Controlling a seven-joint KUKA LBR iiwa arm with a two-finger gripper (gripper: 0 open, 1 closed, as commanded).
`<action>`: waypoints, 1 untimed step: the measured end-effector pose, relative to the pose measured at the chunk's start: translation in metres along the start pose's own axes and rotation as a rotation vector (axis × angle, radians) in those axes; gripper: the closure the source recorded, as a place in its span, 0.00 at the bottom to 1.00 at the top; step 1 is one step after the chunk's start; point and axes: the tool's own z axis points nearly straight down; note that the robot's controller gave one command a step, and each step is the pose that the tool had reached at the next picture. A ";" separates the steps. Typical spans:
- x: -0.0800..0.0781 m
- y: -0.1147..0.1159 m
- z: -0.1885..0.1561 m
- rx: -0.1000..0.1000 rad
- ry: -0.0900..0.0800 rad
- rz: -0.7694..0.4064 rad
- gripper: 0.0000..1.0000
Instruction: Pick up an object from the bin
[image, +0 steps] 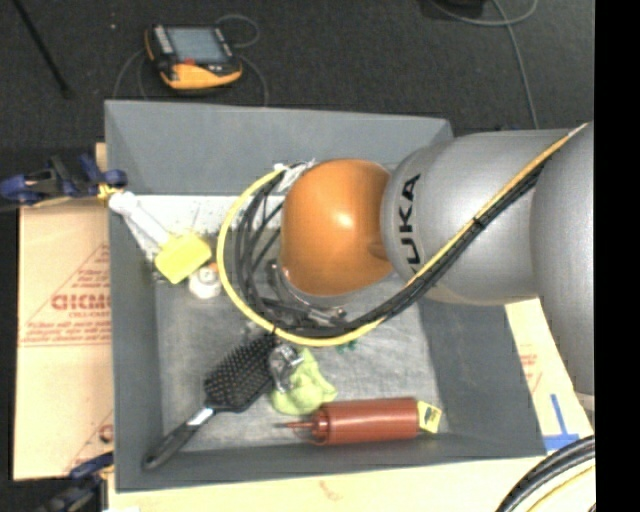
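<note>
Bin (132, 360) of grey metal, viewed from above, with the arm (500, 220) entered from the right of the frame. The thing nearest the end effector (286, 362) is a small yellow-green lump (303, 392), soft-looking and crumpled in outline, lying on the bin floor at lower centre. The end effector, seen as a small metallic part below the orange wrist cover (335, 228) and its looped cables, is placed at the lump's upper left edge; contact between the two cannot be confirmed. Whether the end effector is wide or narrow cannot be told, as most of it is hidden by the wrist cover. Just left of the lump a black hairbrush (235, 378) is laid diagonally, its bristled head beside the end effector and its handle directed to the lower left corner. Just below the lump a red-brown squeeze bottle (365, 421) is laid on its side, nozzle to the left, with a yellow tag (430, 418) at its right end. A yellow block (183, 257) and a small white item (205, 284) are seen at upper left, well apart from the end effector.
</note>
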 end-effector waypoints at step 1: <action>-0.002 -0.009 -0.083 -0.001 0.001 -0.001 1.00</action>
